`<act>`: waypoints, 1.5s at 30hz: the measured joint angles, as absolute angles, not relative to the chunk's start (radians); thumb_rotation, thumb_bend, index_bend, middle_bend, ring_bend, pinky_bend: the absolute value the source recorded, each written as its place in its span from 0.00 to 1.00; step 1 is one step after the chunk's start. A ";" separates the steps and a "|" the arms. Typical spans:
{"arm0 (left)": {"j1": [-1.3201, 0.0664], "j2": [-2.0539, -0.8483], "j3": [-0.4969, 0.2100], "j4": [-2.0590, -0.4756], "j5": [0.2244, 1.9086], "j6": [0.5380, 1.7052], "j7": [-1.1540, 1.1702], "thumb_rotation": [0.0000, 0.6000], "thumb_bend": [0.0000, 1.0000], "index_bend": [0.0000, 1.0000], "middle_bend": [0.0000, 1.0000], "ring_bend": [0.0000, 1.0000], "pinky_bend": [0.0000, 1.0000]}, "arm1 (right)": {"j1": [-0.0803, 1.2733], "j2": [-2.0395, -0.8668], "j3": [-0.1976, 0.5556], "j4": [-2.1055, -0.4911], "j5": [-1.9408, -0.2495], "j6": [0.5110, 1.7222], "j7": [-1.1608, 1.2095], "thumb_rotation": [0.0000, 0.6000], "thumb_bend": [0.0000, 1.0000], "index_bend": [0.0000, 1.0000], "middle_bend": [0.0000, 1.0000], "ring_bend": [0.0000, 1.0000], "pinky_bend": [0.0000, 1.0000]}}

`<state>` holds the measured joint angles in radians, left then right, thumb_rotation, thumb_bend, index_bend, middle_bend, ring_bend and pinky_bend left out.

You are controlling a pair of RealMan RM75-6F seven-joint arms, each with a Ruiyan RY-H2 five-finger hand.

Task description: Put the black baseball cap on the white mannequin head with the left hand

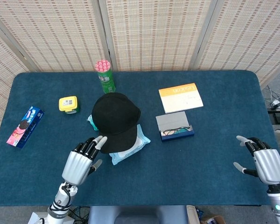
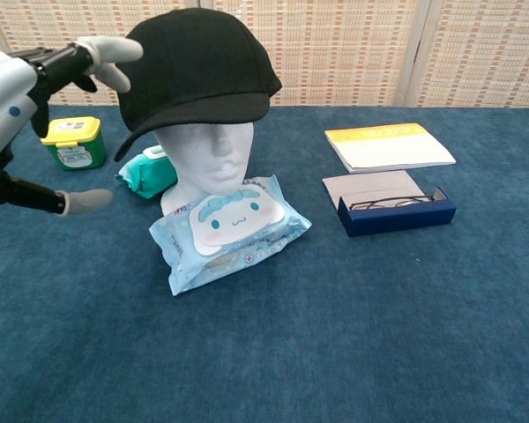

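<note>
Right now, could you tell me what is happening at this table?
The black baseball cap sits on the white mannequin head, brim to the front. The left robot hand is open just beside it, fingers spread and holding nothing, so the placing looks done. The right robot hand rests open near the table's far right edge. A wet wipes pack lies in front of the mannequin head.
</note>
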<state>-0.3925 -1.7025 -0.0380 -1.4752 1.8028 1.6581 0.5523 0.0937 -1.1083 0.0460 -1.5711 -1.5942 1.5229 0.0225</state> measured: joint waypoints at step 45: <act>-0.099 -1.273 0.043 -1.519 1.585 1.629 0.168 1.00 0.23 0.54 0.66 0.43 0.54 | 0.105 -1.134 0.060 -1.577 -1.553 1.488 -0.057 1.00 0.00 0.24 0.40 0.26 0.40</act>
<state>-0.0987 -1.2729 0.0425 -1.5191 1.5853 1.6287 0.1681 0.1045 -1.1344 0.0602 -1.5774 -1.5532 1.4883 -0.0566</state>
